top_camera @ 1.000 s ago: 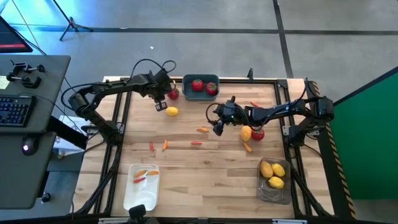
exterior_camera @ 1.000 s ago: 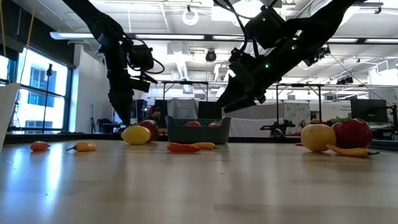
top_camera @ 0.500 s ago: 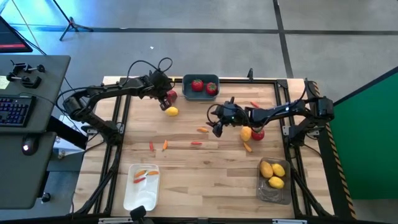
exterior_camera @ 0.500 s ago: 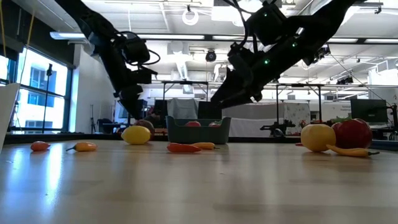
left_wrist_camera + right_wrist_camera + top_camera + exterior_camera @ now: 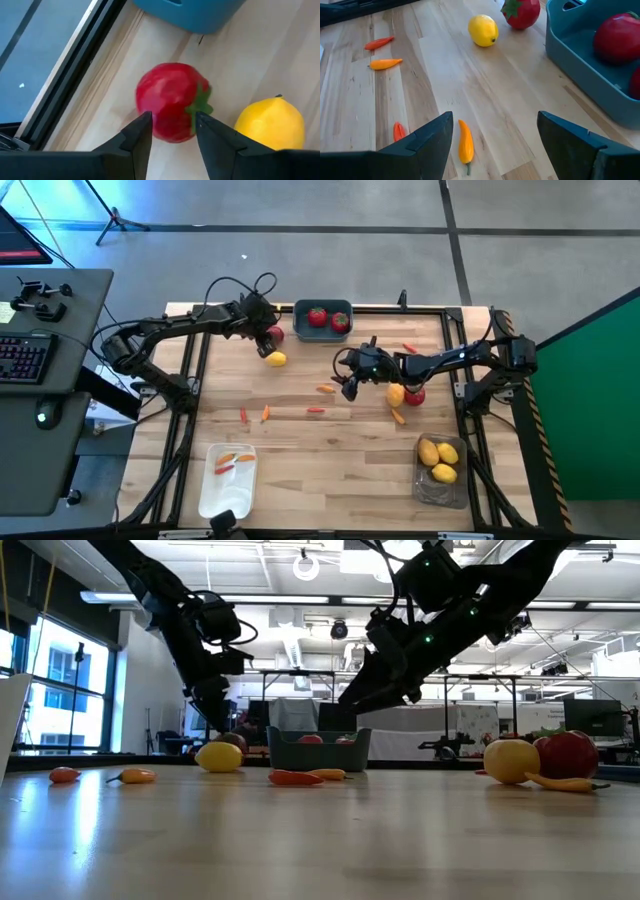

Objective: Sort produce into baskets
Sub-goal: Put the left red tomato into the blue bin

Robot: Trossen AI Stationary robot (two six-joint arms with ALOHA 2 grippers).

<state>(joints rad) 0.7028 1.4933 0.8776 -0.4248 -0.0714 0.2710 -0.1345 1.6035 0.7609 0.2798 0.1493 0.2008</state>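
My left gripper (image 5: 172, 135) is open, low over a red tomato with a green top (image 5: 170, 100) that lies on the table at the far left, beside the dark blue-grey basket (image 5: 323, 320). Its fingertips are above the tomato, closer together than it is wide. A yellow lemon (image 5: 270, 122) lies next to the tomato. My right gripper (image 5: 492, 145) is open wide and empty above the table's middle (image 5: 348, 385), over a small orange pepper (image 5: 465, 142). The blue-grey basket holds two red tomatoes (image 5: 317, 317). My left gripper comes at the tomato slanting down from the table's left, both fingertips over it. I cannot tell whether the fingertips touch it. The tomato rests on the table.
A white basket (image 5: 228, 478) with peppers stands at the near left. A translucent grey basket (image 5: 441, 470) with lemons stands at the near right. A lemon (image 5: 396, 393) and a tomato (image 5: 414, 394) lie at the right. Small peppers (image 5: 265, 412) are scattered mid-table.
My left gripper has moved only a little, near the red tomato by the blue-grey basket, and has opened somewhat. The tomato and the lemon have stayed where they were.
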